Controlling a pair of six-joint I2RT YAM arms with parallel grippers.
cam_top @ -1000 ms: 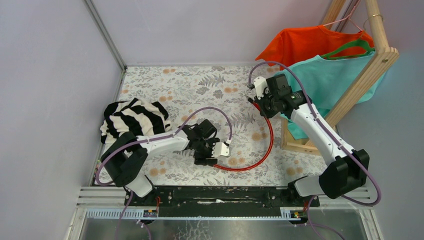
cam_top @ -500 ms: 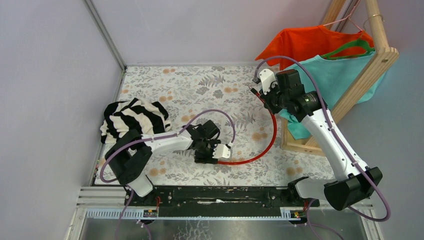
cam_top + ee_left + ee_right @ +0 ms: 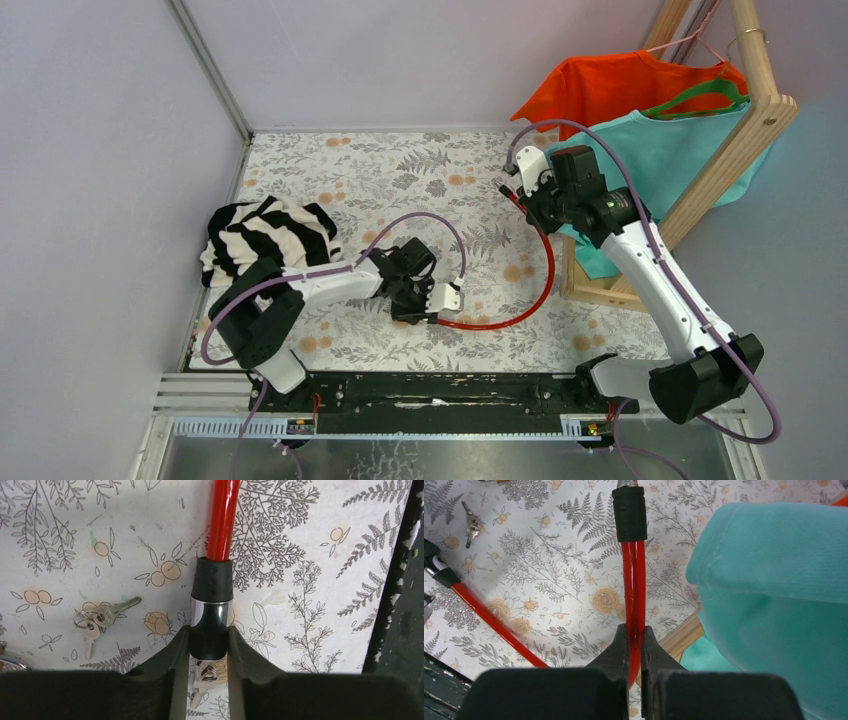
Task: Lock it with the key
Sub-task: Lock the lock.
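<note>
Low in the middle of the top view, the left tool (image 3: 428, 306) sits on the flowery worktop (image 3: 350, 170) at one end of the red cable (image 3: 546, 262). From its own camera, its two fingers (image 3: 167, 655) press on both sides of the shiny lock head (image 3: 211, 614), so it is pinching the lock head. The red cable comes out of the top of the lock head and runs up out of that frame.

Up on the right of the top view, the right tool (image 3: 634, 630) is pressed together on the red cable, a little way back from the black end cap (image 3: 629, 514). A bit of silver sticks out past the cap at the top of the right wrist frame. The teal shirt (image 3: 774, 575) hangs close by on the right.

Both ends of the cable are well apart. The red cable makes a big open curve between them. So the free end is not in the lock head yet.

Left of the lock head, the keys (image 3: 102, 615) lie flat on the worktop, and no tool touches them. Something small and silver lies just under the lock head at the bottom of the left wrist frame. It may be another key, but it is partly hidden.

My guess is that holding both ends is about all that is done. Joining the ends, picking up a key and turning it are left to do.
</note>
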